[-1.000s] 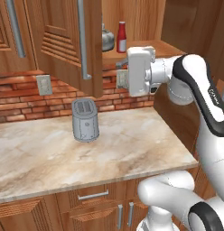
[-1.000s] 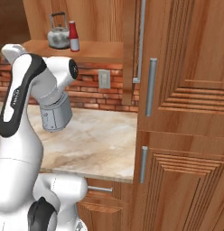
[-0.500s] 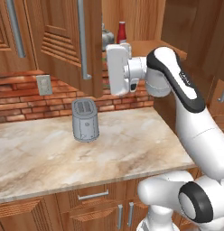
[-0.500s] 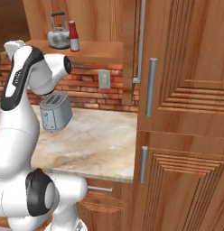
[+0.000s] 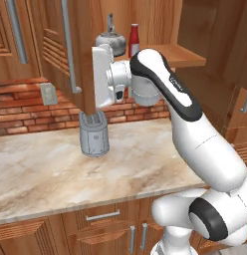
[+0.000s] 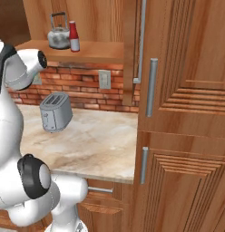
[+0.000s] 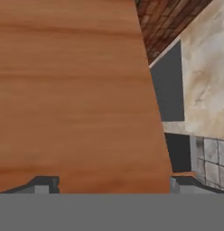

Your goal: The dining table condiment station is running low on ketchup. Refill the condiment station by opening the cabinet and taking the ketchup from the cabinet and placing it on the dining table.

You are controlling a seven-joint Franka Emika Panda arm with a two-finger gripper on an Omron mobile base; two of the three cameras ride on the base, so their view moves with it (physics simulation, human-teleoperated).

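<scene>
Glossy white rounded arm (image 5: 195, 134) w/ dark grey-black joint caps & a black band w/ small pale lettering along the upper link. Boxy white hand block (image 5: 101, 74) w/ a small dark slot. Gripper (image 7: 114, 184): two small dark grey square-ish finger tips (image 7: 44, 184).

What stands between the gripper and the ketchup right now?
Nothing does. The gripper, jaws open, faces the door's inner panel at close range, just above shelf height. The ketchup stands on the shelf beside the kettle, to the arm's right.
</scene>
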